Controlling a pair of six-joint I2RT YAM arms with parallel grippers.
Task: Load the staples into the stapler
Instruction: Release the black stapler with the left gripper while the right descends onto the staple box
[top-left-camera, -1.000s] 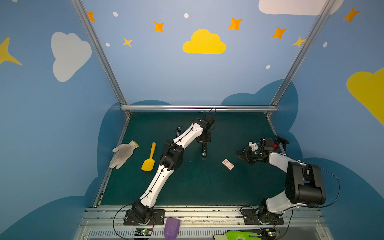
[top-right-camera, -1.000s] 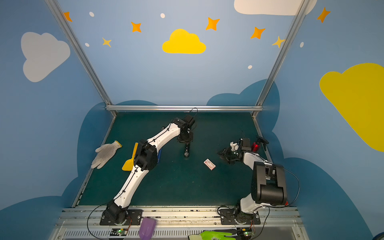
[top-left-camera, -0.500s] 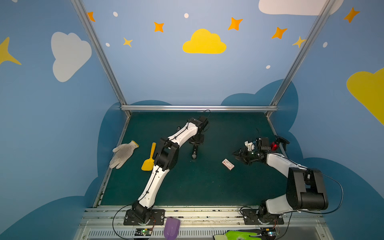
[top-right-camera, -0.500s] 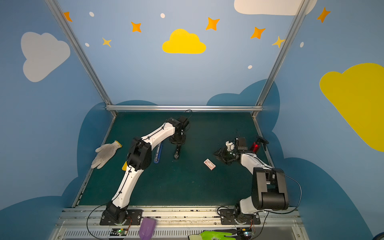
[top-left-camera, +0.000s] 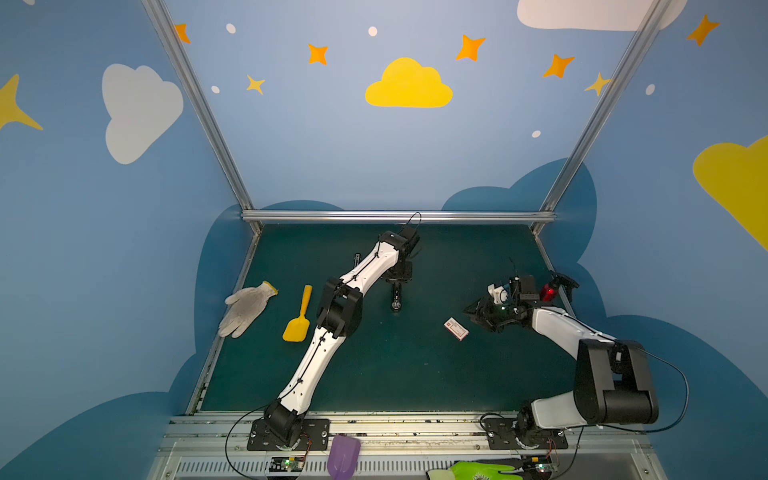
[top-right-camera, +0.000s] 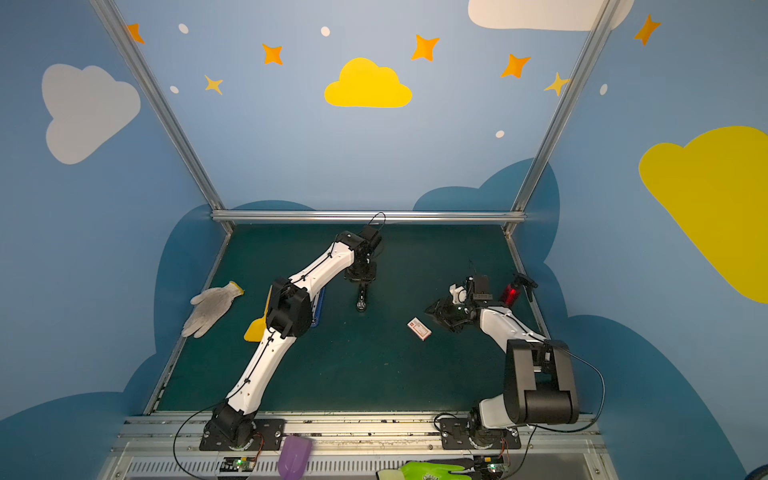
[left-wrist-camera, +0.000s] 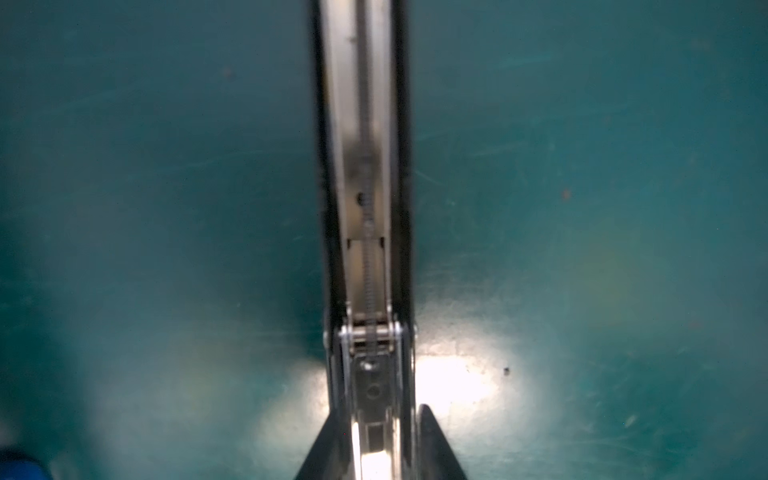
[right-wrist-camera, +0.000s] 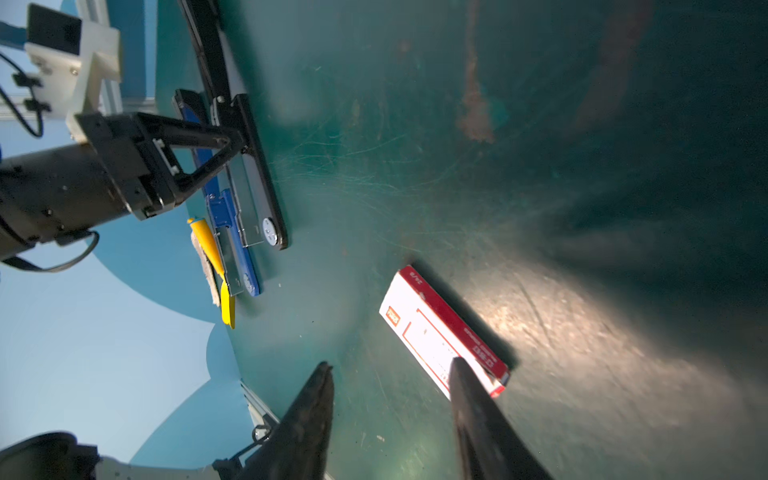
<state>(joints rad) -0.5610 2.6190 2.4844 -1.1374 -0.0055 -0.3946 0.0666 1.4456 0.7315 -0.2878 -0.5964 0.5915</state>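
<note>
The staple box (top-left-camera: 456, 329) lies flat on the green mat (top-left-camera: 374, 374), right of centre in both top views and free of either arm. In the right wrist view it is seen as a small white sleeve with a red-outlined panel on its top face and a red printed long side. It looks shut, so the staples themselves are not seen.

At about 2 o'clock from the box, just beside it, the right gripper (top-left-camera: 473, 311) is held low with its jaws apart and nothing between them. In the wrist view the box is partly covered by one fingertip (right-wrist-camera: 457, 365); contact cannot be told. This pose is judged to be a line-up for taking the box by its long sides.

At about 10 o'clock from the box, well apart, the black stapler (top-left-camera: 396, 293) is laid on the mat, folded open. Its silver magazine channel (left-wrist-camera: 365, 187) and spring are turned upward and seem empty, probably so that a strip can be dropped in from above. The left gripper (left-wrist-camera: 376, 415) is set over the stapler near the hinge, one finger on each side. Whether they are pressed on it or merely flank it cannot be told. It is judged to be there to steady the stapler.

At 9 o'clock from the black stapler a blue stapler (right-wrist-camera: 232, 241) is seen. Farther toward the mat's edge are a yellow scoop (top-left-camera: 298, 320) and a white glove (top-left-camera: 245, 307).
</note>
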